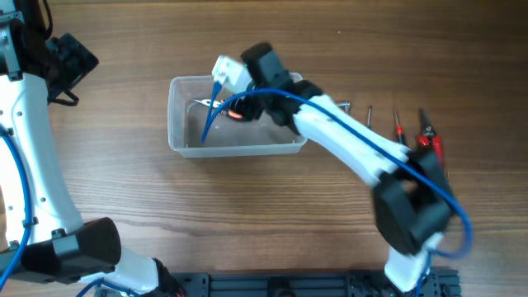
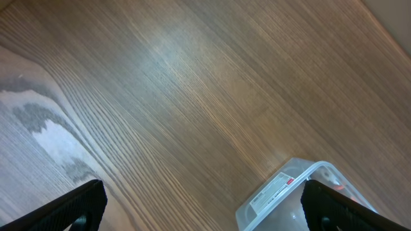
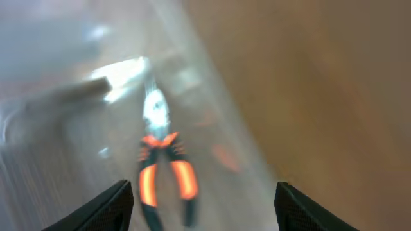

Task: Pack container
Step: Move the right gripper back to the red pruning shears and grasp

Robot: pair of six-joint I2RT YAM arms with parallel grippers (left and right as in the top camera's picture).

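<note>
The clear plastic container (image 1: pixel 236 146) sits mid-table; one corner with a white label shows in the left wrist view (image 2: pixel 282 192). Orange-and-black pliers (image 3: pixel 164 176) lie inside it; an orange glimpse shows overhead (image 1: pixel 235 114). My right gripper (image 3: pixel 202 205) hangs over the container with both fingers wide apart and empty; overhead its fingers are hidden under the wrist (image 1: pixel 268 74). My left gripper (image 2: pixel 202 205) is open and empty above bare wood, left of the container.
Several small tools lie right of the container: red-handled pliers (image 1: pixel 430 142), a red screwdriver (image 1: pixel 398 125), a thin bit (image 1: pixel 370 114) and a hex key (image 1: pixel 346 105). The left arm (image 1: pixel 33 157) runs along the table's left side.
</note>
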